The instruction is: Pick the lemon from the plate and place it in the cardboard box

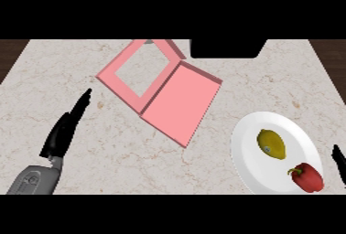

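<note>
On the white plate (251,161) at the worktop's (81,55) right side: lemon (272,144), yellow, oval, smooth, lying beside a red bell pepper (308,178) (near, not touching). Box (162,89) is pink, open-topped, flap folded out flat, well apart to the upper left. Left hand (64,130) rests at left, fingers straight, holding nothing. Right hand (338,162) only a sliver at the right edge, can't tell its fingers' state.

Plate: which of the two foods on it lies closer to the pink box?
The yellow lemon. It lies nearer the middle of the plate, towards the box; the red pepper sits at the plate's lower right rim.
</note>
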Motion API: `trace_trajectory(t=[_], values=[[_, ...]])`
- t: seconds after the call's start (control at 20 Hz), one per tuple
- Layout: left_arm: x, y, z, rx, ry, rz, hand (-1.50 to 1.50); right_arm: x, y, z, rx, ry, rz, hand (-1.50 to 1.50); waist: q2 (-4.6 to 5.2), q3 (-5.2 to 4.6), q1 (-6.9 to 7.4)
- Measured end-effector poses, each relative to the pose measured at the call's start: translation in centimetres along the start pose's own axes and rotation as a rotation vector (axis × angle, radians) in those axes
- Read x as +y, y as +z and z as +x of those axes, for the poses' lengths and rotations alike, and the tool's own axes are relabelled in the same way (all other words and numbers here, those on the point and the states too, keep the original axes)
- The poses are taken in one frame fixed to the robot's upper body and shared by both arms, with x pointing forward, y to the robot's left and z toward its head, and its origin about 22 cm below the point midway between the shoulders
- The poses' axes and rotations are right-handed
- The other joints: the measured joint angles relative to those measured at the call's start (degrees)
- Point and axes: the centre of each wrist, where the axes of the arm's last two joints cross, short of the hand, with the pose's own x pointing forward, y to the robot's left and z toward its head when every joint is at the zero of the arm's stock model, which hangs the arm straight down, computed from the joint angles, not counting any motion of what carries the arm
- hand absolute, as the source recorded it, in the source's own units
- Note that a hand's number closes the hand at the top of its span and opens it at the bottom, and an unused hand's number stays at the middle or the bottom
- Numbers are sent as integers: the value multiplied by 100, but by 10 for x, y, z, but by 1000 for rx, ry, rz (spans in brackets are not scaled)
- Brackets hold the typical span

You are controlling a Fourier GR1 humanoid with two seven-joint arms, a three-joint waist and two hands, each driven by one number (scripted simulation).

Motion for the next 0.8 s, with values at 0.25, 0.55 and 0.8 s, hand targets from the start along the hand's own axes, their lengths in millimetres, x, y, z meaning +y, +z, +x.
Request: trace_trajectory(t=[0.25,0.55,0.8], values=[[-2,5,-2,-3,-3,10,0,10,-8,3,-32,23,-51,-150,-2,-1,0],[-4,4,-5,-4,-8,4,0,17,-21,6,-23,52,-9,-150,-1,-1,0],[3,1,-2,-9,-5,8,0,28,-30,12,-16,61,16,-150,0,0,1]])
